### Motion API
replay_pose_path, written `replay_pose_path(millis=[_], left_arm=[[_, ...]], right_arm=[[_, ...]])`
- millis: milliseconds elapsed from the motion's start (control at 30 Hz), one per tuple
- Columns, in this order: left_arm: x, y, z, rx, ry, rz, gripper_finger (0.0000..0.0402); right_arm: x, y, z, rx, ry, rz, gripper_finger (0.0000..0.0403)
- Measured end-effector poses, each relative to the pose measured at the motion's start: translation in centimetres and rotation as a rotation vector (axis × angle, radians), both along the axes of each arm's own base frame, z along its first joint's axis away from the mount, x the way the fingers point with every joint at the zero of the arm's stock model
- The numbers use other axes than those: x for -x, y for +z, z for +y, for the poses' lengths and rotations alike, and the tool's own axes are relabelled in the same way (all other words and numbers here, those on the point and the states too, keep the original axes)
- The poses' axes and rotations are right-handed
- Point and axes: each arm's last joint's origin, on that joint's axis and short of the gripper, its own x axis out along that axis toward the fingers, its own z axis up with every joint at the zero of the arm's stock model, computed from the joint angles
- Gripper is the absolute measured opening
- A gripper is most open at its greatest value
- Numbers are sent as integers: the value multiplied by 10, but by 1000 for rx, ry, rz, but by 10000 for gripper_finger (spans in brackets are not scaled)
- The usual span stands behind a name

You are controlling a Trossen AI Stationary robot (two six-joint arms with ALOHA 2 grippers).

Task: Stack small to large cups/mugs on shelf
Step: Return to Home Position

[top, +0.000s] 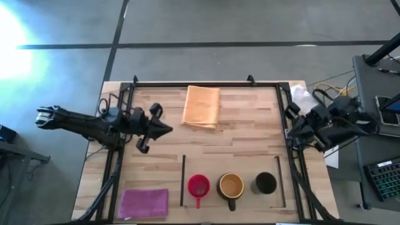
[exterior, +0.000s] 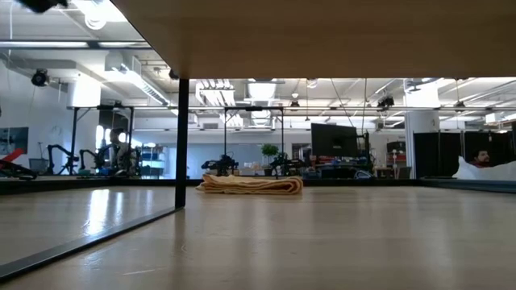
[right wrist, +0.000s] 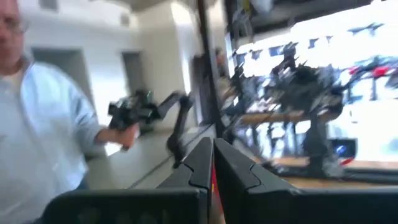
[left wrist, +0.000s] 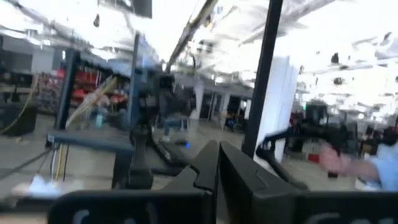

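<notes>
Left pincer [left wrist: 217, 149] and right pincer [right wrist: 212, 147] both look closed and empty, well clear of the 3 mugs [top: 230, 185] lined up on the shelf [top: 237, 164], so I'd say the main risk is a low swing home clipping the black mug [top: 265, 182].

No writing, label, brand or number is readable on anything here.
</notes>
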Motion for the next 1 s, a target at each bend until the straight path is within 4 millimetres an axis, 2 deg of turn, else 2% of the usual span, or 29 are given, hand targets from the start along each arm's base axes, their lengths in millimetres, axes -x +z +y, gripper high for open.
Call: replay_pose_path(millis=[67, 267, 467, 700, 1000], left_arm=[[8, -15, 1, 3, 0, 8, 0], [31, -35, 4, 33, 0, -33, 0], [45, -53, 5, 41, 0, -28, 0], [53, -87, 7, 123, -15, 53, 0], [63, -126, 12, 205, 72, 112, 0]], right_arm=[[3, -7, -1, -10, -39, -37, 9], [4, -29, -2, -48, -38, -145, 9], [-3, -57, -2, -68, -71, -152, 9], [-17, -86, -1, -91, -83, -190, 9], [-29, -118, -1, -110, -133, -179, 9]])
